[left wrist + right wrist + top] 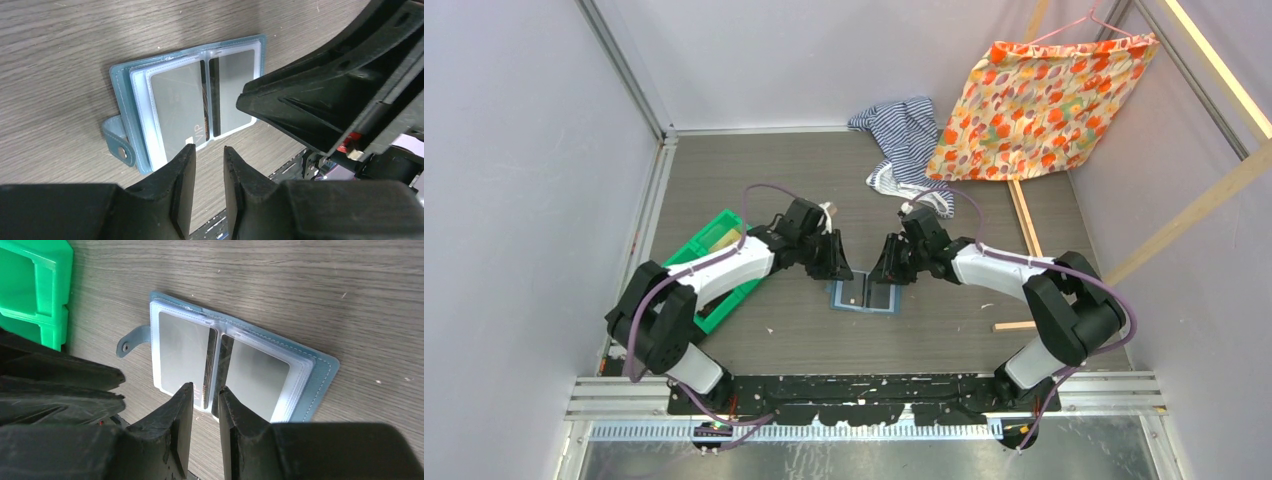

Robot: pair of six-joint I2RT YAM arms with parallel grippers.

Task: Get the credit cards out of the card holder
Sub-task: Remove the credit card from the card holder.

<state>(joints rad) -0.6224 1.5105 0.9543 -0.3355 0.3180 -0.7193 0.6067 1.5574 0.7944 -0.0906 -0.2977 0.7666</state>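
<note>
Grey wood-grain table [774, 340] fills the floor of a pale-walled booth, with both arm bases bolted along its near edge. From there the two arms lean inward to the table's middle, where the card holder [864, 293] lies spread open and flat between them.

The left gripper [836, 270] hangs low at the holder's left panel. In its wrist view its fingers [182, 180] stand a narrow gap apart over the holder's near edge, gripping nothing. The right gripper [892, 272] hangs just as low at the right panel, its fingers [180, 425] likewise parted by a thin gap and pinching nothing.

The credit cards [177, 105] sit inside clear sleeves, one dark grey card showing on each side of the fold, the left one marked "VIP". A snap strap [117, 142] sticks out from the holder's left side.

A green bin [714, 235] rests to the left, partly under the left arm. Farther back lie a striped cloth [904, 135] and a floral orange cloth [1044, 100] on a pink hanger, with a wooden strip [1024, 215] beside them.
</note>
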